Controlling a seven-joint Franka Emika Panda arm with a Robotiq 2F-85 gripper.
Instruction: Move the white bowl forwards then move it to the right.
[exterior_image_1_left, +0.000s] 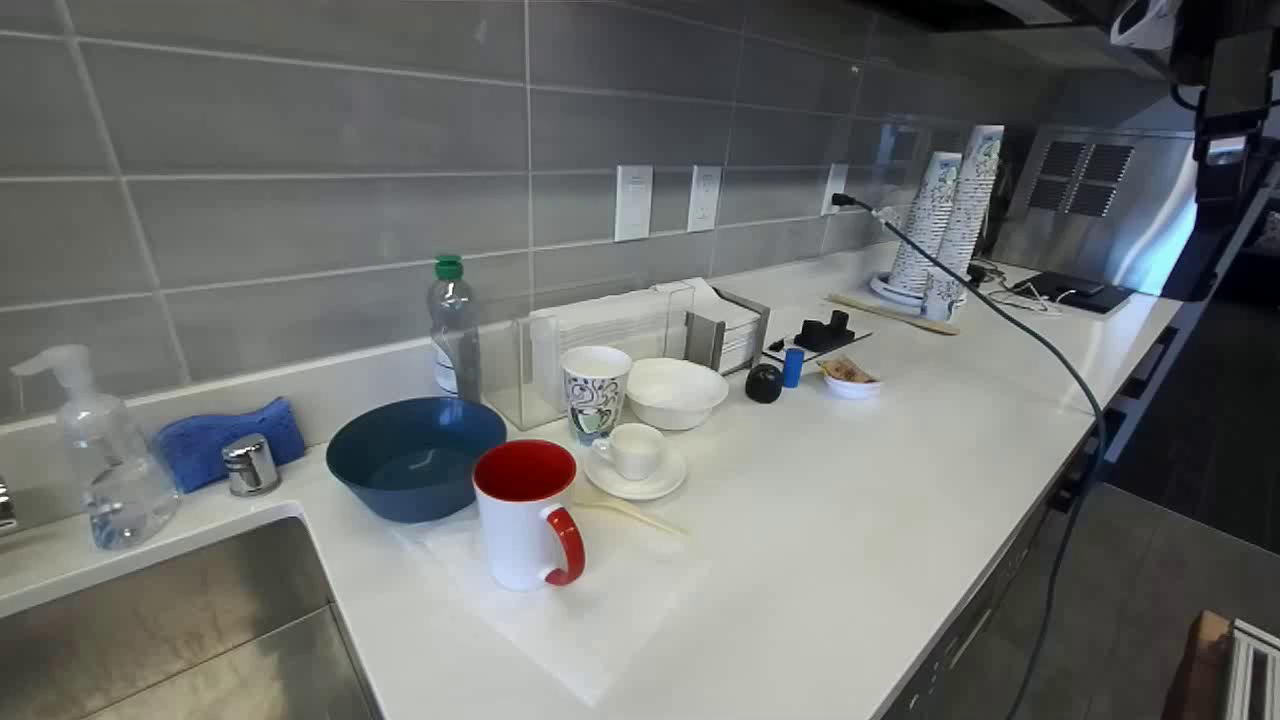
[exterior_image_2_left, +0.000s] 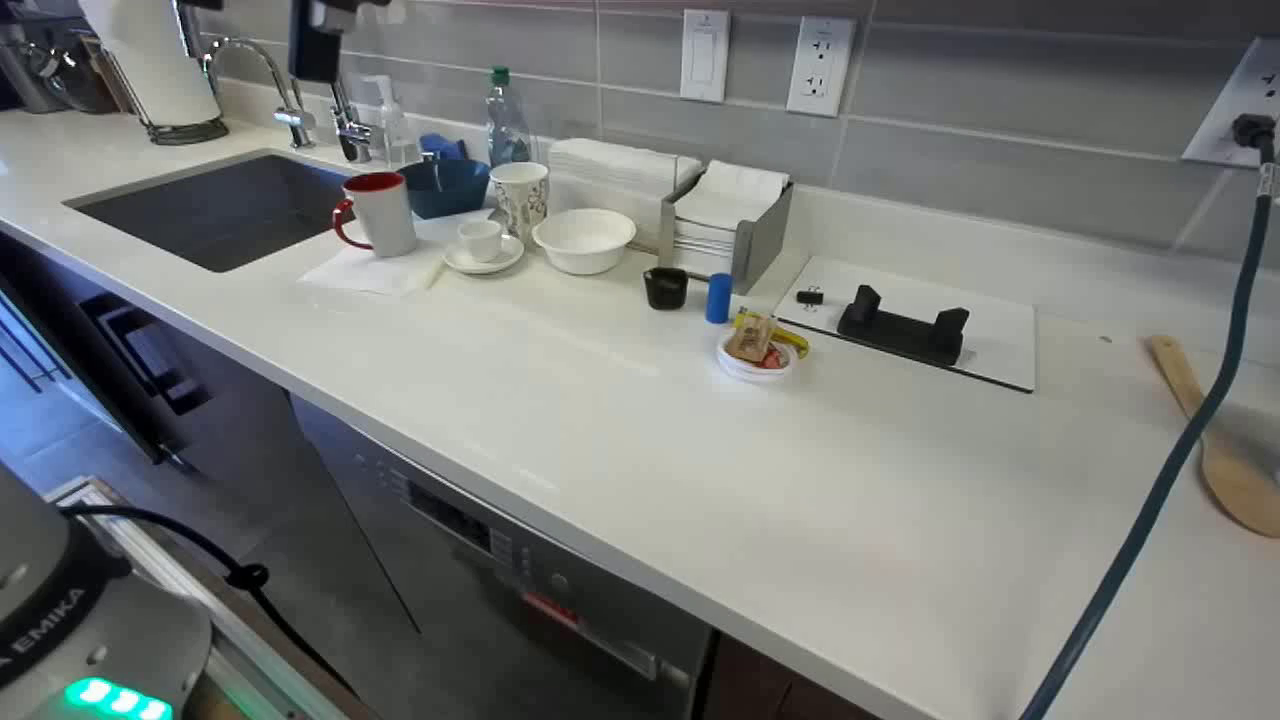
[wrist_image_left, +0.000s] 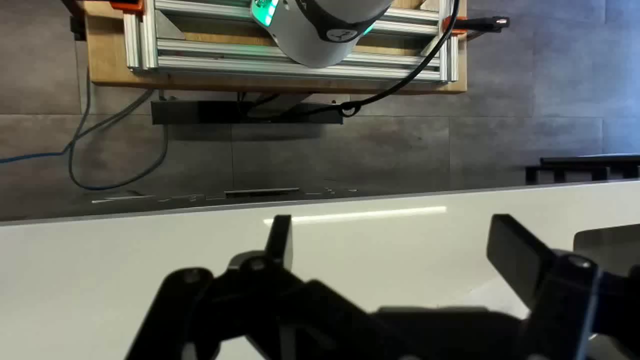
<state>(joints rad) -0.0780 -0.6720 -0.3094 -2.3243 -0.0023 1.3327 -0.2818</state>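
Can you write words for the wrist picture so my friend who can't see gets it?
The gripper hangs open and empty above a white counter, its black fingers wide apart. At the top, across gray floor, the robot's base sits on a stand.

White bowl (exterior_image_1_left: 677, 393), dark-blue bowl (exterior_image_1_left: 418, 460), red-lined white mug (exterior_image_1_left: 514, 535), scroll-patterned cup (exterior_image_1_left: 597, 392), seemingly black hand (wrist_image_left: 395, 246)

The white bowl (exterior_image_2_left: 584, 243) looks smooth and glossy, the counter (exterior_image_2_left: 620, 440) shiny, the sink (exterior_image_1_left: 200, 610) metal, the right-hand spoon (exterior_image_2_left: 1238, 488) wooden.

Grey tiled wall (exterior_image_1_left: 430, 130), white counter (exterior_image_1_left: 820, 520)
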